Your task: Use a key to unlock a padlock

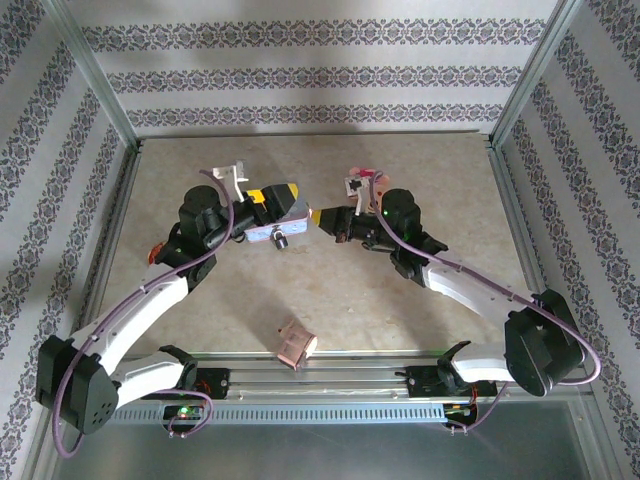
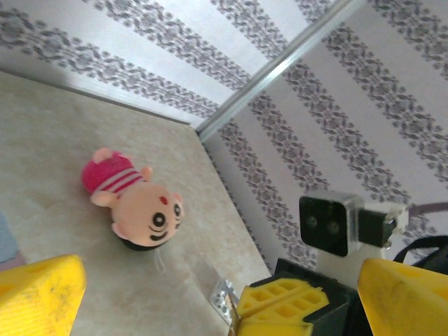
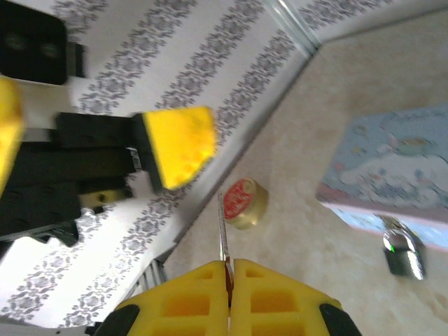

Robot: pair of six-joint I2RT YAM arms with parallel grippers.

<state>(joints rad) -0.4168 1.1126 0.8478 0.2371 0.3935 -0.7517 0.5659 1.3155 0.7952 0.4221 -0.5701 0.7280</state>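
1. Striped floral wallpaper covers the walls around a pale, marbled counter (image 1: 440,290) edged with metal rails.
2. My left fingers (image 1: 272,193) are spread wide near the middle of the counter, slightly toward its left edge, right by the pale-blue tin (image 1: 288,212). My left wrist camera has one yellow finger in each bottom corner, with my right fingers and the key between them. I cannot tell whether either one touches the tin.
3. My right fingers (image 1: 326,218) are pressed together on the key (image 3: 222,227). Its thin blade stands edge-on out of the seam between them, and the tip points toward the tin and my left fingers.
4. The padlock (image 1: 281,243) is small and dark with a silvery part. It sits just beside the tin's lower near side, about mid-counter, between my two sets of fingers. I cannot tell whether it is fastened to the tin.
5. A pink plush doll (image 2: 136,206) lies on the counter toward the far edge, face up.
6. A small round piece with a red top and gold rim (image 3: 245,203) rests on the counter close to the foot of a wall.
7. A pinkish-copper box (image 1: 296,343) sits at the middle of the near edge, well apart from everything I am working with.
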